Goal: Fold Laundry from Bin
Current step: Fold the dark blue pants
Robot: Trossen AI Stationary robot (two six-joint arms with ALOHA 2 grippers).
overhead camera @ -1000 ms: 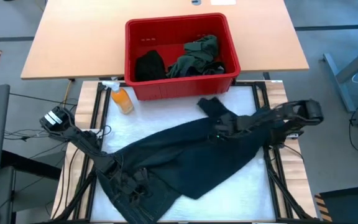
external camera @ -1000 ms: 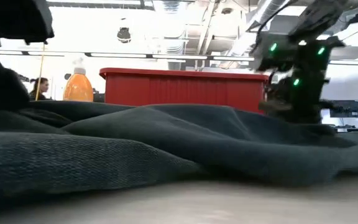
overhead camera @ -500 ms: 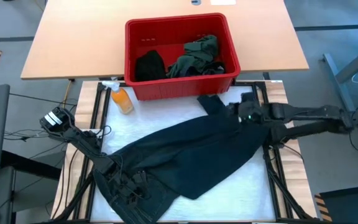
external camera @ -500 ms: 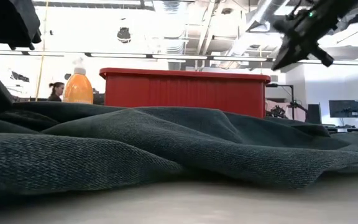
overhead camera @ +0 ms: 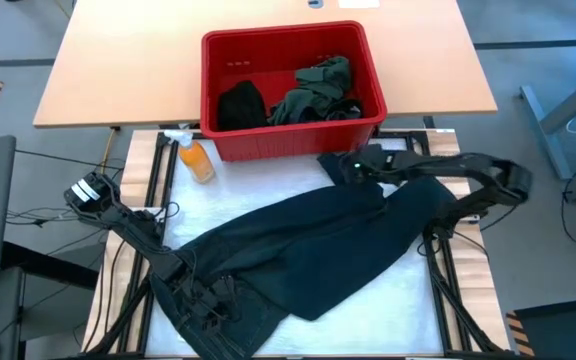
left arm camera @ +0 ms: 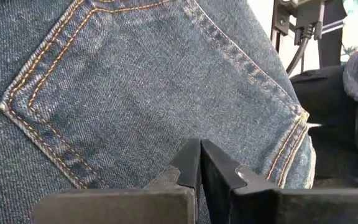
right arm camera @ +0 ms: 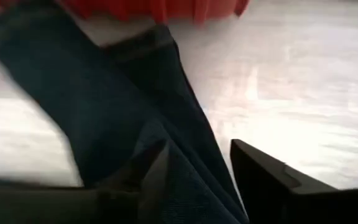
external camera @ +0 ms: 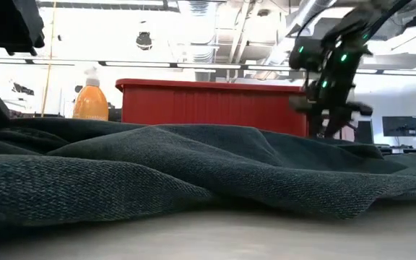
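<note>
Trousers (overhead camera: 308, 250) on desk: right gripper (right arm camera: 194, 180) jaws apart over leg end, should bite hem squarely; left gripper (left arm camera: 199, 163) jaws together against pocket denim.

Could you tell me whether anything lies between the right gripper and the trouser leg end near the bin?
Nothing visible does. The right gripper hangs open directly over the leg end of the trousers, just in front of the red bin. In its wrist view only denim shows between the fingers.
</note>
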